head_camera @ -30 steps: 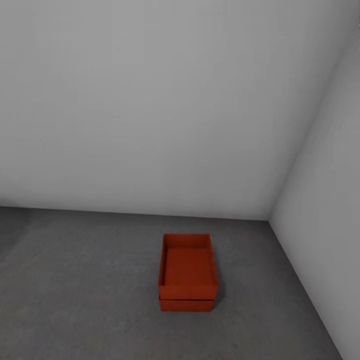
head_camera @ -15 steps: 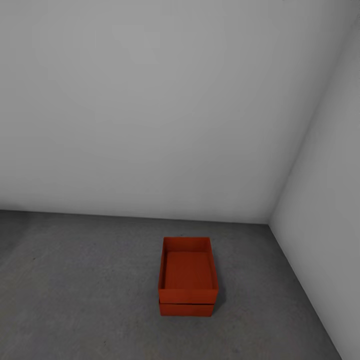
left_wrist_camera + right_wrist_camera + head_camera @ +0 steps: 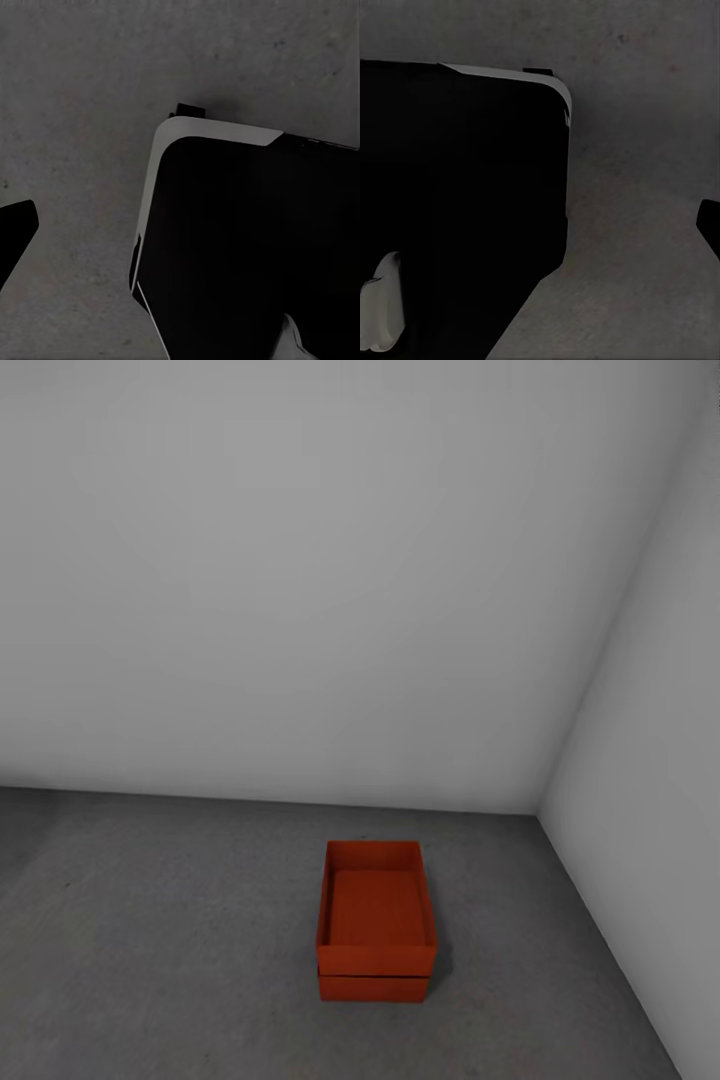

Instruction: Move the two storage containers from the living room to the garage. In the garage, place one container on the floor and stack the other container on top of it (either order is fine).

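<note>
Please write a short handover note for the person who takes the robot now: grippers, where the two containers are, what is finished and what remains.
Grippers: the wrist views look down at the robot's dark base over the concrete; whether the jaws are open or shut cannot be told, and nothing shows held.
Containers: the upper storage container sits on the lower storage container, edges roughly aligned, on the dark grey floor near the corner of the pale grey walls.
Done: both bins appear to be in the garage and stacked.
Left: apparently nothing; confirm that the stack sits steady.
</note>
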Motion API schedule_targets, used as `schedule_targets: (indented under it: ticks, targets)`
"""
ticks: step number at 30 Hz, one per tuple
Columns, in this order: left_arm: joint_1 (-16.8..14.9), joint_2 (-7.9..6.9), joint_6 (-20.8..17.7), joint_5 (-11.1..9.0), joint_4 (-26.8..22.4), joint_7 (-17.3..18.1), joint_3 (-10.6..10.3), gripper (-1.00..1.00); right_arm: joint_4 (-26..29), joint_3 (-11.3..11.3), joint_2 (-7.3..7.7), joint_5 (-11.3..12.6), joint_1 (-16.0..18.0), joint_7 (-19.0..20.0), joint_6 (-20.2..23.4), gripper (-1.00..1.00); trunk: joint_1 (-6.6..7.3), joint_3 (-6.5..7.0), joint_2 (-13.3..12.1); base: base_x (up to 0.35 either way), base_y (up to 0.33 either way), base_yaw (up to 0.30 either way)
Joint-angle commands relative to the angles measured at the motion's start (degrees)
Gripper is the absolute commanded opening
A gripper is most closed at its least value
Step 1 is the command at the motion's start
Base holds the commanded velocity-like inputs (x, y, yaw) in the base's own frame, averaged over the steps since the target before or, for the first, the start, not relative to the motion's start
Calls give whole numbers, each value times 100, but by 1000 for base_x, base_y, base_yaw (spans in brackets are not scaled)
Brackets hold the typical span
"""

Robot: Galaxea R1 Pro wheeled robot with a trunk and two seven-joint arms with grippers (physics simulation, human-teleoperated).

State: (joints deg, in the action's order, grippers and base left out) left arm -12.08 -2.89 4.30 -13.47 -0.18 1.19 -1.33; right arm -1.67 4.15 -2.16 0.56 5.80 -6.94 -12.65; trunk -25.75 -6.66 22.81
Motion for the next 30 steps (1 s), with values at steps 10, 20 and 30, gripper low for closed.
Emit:
schedule_targets:
  ticks: [10,20,30]
  targets:
    - [-5,-1,18,-50,8,11,-16,100,-18,42,-4,5,6,-27,-27,100,-3,81,11,0,0,0]
    - [-5,-1,18,-50,7,12,-16,100,-18,42,-4,5,8,-28,-27,100,-3,173,11,0,0,0]
    - [-5,-1,10,-50,9,12,-16,100,-18,42,3,5,8,-27,-27,100,-3,265,11,0,0,0]
